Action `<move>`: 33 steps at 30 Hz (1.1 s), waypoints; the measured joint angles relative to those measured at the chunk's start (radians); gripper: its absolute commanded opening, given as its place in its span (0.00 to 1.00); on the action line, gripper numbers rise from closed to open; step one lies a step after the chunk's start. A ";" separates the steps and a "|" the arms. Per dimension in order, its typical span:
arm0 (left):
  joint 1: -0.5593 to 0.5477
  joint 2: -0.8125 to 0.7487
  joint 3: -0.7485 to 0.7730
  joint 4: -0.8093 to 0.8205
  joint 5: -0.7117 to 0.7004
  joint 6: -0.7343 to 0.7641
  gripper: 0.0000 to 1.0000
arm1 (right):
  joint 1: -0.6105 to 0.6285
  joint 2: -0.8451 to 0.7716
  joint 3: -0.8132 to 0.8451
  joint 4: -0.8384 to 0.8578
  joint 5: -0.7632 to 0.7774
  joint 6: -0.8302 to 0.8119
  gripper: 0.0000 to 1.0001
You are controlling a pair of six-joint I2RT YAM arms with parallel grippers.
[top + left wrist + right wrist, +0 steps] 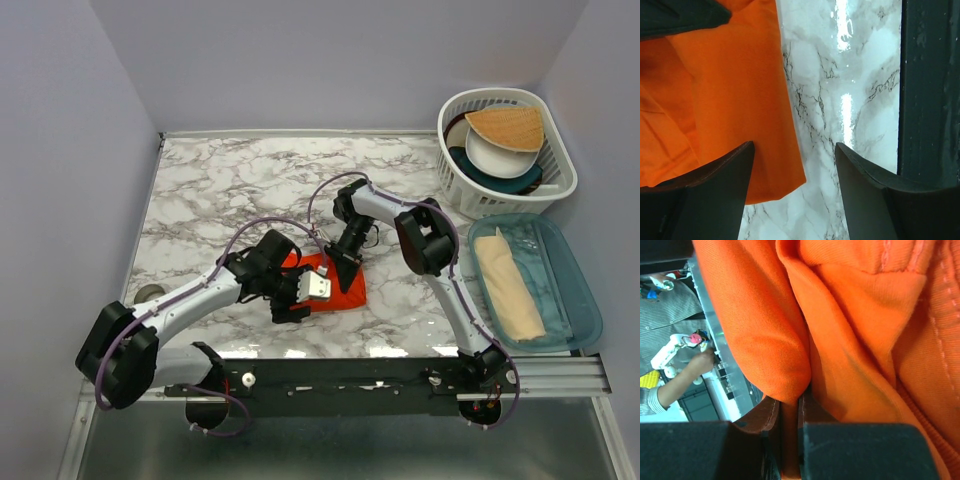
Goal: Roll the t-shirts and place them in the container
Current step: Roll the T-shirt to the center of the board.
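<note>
The orange-red t-shirt [342, 287] lies as a small folded bundle on the marble table [230, 190], near the front middle. My left gripper [303, 291] is at the bundle's left edge. In the left wrist view the left gripper [794, 148] is open and empty; its left finger is over the shirt's corner [725, 105] and its right finger over bare marble. My right gripper [345, 268] comes down on the bundle's far side. In the right wrist view the right gripper [790, 401] is shut on a fold of the orange fabric [855, 315], which fills the middle and right of the view.
A white basket [560, 190] of dishes stands at the back right. A blue-tinted tray [580, 300] with a beige cloth lies at the right edge. A black rail [400, 375] runs along the front edge and shows in the left wrist view [930, 100].
</note>
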 measured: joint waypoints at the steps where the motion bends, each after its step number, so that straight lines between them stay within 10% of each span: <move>1: -0.003 0.010 0.000 0.001 -0.007 0.002 0.80 | 0.000 0.002 0.003 -0.002 0.000 0.003 0.17; 12: -0.013 0.134 -0.021 0.078 -0.101 0.047 0.80 | 0.000 0.010 0.011 -0.008 0.000 0.026 0.19; 17: -0.020 0.155 -0.016 0.105 -0.119 0.060 0.63 | 0.000 0.011 0.012 -0.008 0.001 0.032 0.32; 19: -0.027 0.162 -0.016 0.117 -0.132 0.063 0.56 | 0.000 0.013 0.015 -0.011 0.002 0.039 0.48; 21: -0.034 0.169 -0.014 0.131 -0.150 0.071 0.49 | 0.000 0.017 0.017 -0.014 0.000 0.046 1.00; 33: -0.066 0.217 0.020 0.156 -0.172 0.095 0.35 | -0.099 -0.230 -0.187 0.080 0.046 0.007 1.00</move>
